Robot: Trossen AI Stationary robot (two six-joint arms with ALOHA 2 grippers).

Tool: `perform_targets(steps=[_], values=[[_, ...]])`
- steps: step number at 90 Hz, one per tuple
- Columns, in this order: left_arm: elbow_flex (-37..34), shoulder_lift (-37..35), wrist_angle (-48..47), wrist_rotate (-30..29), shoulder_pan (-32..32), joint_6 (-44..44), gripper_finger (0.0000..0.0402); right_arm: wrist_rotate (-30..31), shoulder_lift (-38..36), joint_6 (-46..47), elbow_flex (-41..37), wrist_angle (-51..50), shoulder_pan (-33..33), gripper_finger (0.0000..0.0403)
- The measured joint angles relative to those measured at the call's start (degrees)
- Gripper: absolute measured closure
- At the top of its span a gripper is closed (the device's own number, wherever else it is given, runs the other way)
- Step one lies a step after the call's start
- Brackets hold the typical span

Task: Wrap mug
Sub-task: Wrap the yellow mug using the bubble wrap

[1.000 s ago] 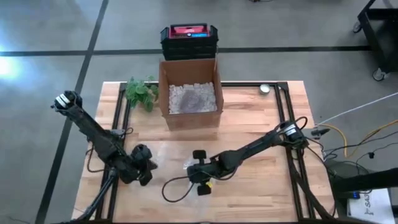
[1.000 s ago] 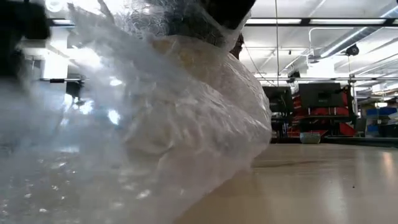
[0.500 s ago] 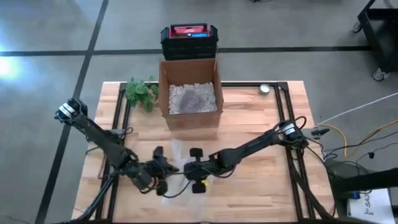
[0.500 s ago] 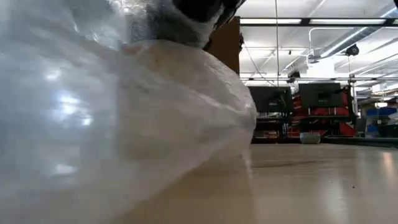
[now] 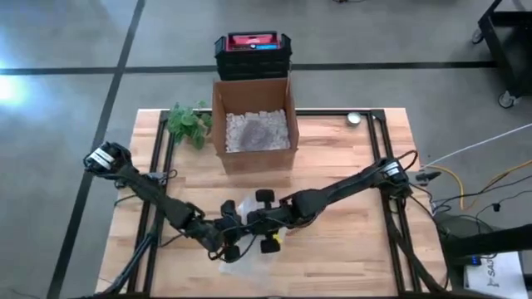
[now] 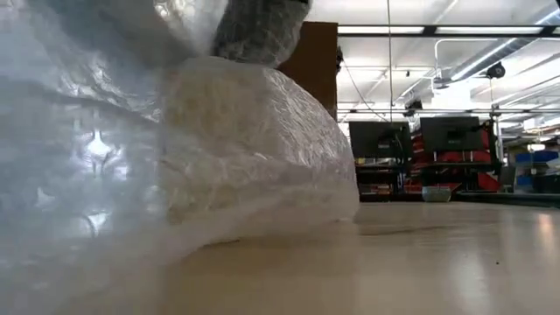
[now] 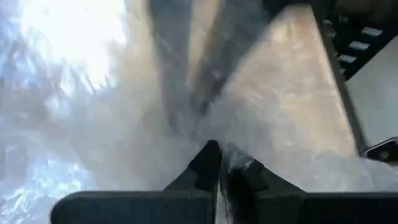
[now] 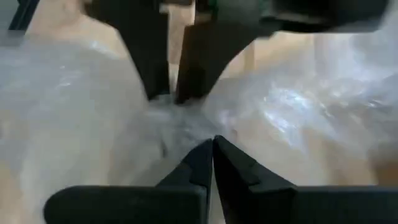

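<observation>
Both grippers are meeting at the front middle of the worktop (image 5: 349, 166), left gripper (image 7: 219, 163) and right gripper (image 8: 212, 149) facing each other, each with jaws pinched together on the bubble wrap (image 6: 219, 149). The mug is probably sitting inside the wrap bundle between them, not directly visible. Both arms look equally near, with the bundle directly between the jaws.

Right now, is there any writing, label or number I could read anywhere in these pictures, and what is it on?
No text can be read in any view.
The red label on the black case behind the cardboard box: too small to read.
The white tag on the left arm: too small to read.
The screens and shelves in the room behind the table: blurred, nothing legible.
The bubble wrap: it bears no print.
</observation>
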Motion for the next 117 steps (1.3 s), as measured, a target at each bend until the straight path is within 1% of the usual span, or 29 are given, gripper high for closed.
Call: perform_targets(steps=[8, 13, 21, 30, 40, 47, 61, 69, 80, 90, 99, 108, 117], values=[[0.0, -0.24, 0.05, -0.01, 0.05, -0.01, 0.0401, -0.06, 0.02, -0.02, 3.91, -5.91, 0.5, 0.0403], [0.0, -0.22, -0.02, -0.01, 0.09, -0.08, 0.0401, -0.01, 0.02, -0.44, 6.06, -7.92, 0.89, 0.0403], [0.0, -0.19, 0.02, -0.01, 0.09, -0.18, 0.0401, 0.0, -0.04, -1.38, 8.3, -6.57, 1.38, 0.0403], [0.0, -0.19, 0.03, -0.01, 0.09, -0.22, 0.0401, -0.04, -0.03, -2.95, 8.58, -3.56, 1.65, 0.0403], [0.0, -0.19, 0.28, 0.0, 0.09, -0.31, 0.0401, 0.01, 0.51, -3.54, 6.11, 1.23, 1.23, 0.0403], [0.0, -0.19, 0.29, 0.01, 0.09, -0.31, 0.0402, -0.04, 1.65, -3.33, 2.45, 3.39, 0.64, 0.0403], [-0.15, -0.08, -0.1, 0.3, 0.13, -0.33, 0.0402, 0.11, 2.68, 0.24, -4.0, 7.06, 0.37, 0.0403], [-0.13, -0.31, 0.03, 0.46, 0.09, -0.31, 0.0402, -0.73, 2.47, 3.14, -6.09, 8.74, 0.85, 0.0403], [-0.15, -1.44, -0.41, 1.28, 0.09, -0.26, 0.0402, -1.26, 2.47, 4.26, -8.63, 11.56, 1.32, 0.0403], [-0.15, -3.61, -2.4, 3.61, 0.09, -0.27, 0.0401, -1.57, 2.47, 4.56, -9.32, 13.05, 1.33, 0.0403], [-0.15, -7.02, -7.25, 5.95, 0.12, -2.11, 0.0401, -1.52, 2.47, 4.55, -9.4, 13.7, 1.28, 0.0403], [-0.15, -10.57, -12.37, 6.35, -0.16, -5.52, 0.0401, -1.48, 2.54, 4.38, -9.5, 15.55, 1.13, 0.0403], [-0.15, -13.47, -14.2, 6.41, -0.2, -5.34, 0.0401, -1.37, 2.56, 3.81, -9.56, 17.67, 1.15, 0.0403]])
